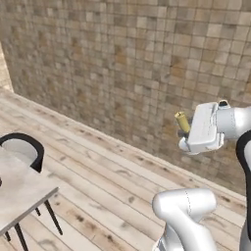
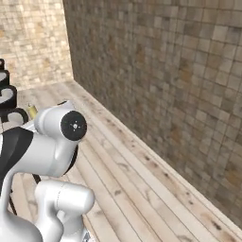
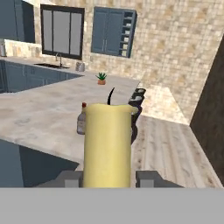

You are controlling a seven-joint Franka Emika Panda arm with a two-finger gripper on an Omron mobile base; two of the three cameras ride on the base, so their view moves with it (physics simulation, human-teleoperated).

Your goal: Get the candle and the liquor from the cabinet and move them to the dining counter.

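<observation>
My gripper (image 3: 108,178) is shut on the candle (image 3: 107,144), a yellow stick that rises between the two finger tips in the hand view. In the left base view the candle (image 1: 182,121) sticks out of the white hand, with the gripper (image 1: 188,135) held high over the wooden floor. Its tip (image 2: 31,110) peeks out behind the arm in the right base view. The liquor (image 3: 81,121), a small bottle with a red cap, stands on the dining counter (image 3: 39,118) just behind the candle. The dark blue cabinet (image 3: 109,37) hangs on the far wall.
A corner of the dining counter (image 1: 19,193) and a black stool (image 1: 24,146) lie at the lower left. More stools (image 3: 136,99) line the counter's right side. A tiled wall (image 2: 179,94) runs close on the right. A potted plant (image 3: 101,78) sits on the far end of the dining counter.
</observation>
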